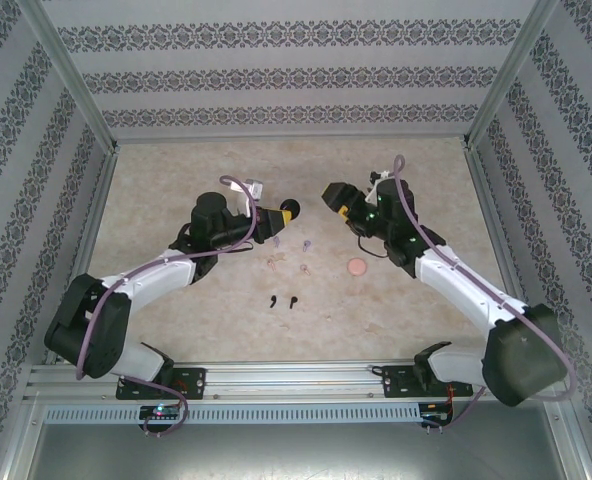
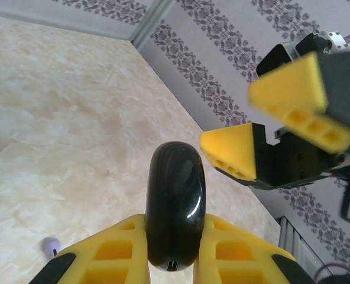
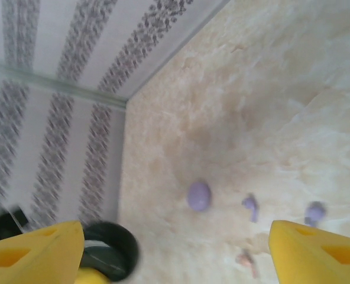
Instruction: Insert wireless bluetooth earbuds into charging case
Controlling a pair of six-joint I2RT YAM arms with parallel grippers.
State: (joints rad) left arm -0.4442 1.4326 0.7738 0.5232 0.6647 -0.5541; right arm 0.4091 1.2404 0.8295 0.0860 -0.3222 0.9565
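- Left wrist view: left gripper (image 2: 175, 236) is clamped on the black charging case (image 2: 175, 204). The case stands on edge between the yellow fingers (image 2: 119, 251), lifted off the table (image 2: 57, 118).
- Case surface is glossy and rounded, so it probably slips easily. The pinch across its flat faces looks like the sound hold. I cannot make out a seam or an open lid from here.
- Right gripper (image 2: 231, 115) hangs just beyond the case with its jaws spread wide. It holds nothing and touches nothing.
- Right wrist view: right gripper (image 3: 176, 236) shows both fingers far apart, with the black case at the lower left.
- Top view: black earbuds (image 1: 273, 301) lie loose on the table, well apart from the lifted case. The lilac earbuds (image 3: 250, 204) lie nearer to it. A pink charging case (image 1: 356, 267) sits close to the right arm.
- Judgement on the buds: tiny, very light, hard and smooth, and likely to skid or flick away. They are best pinched across the stem, from directly above.
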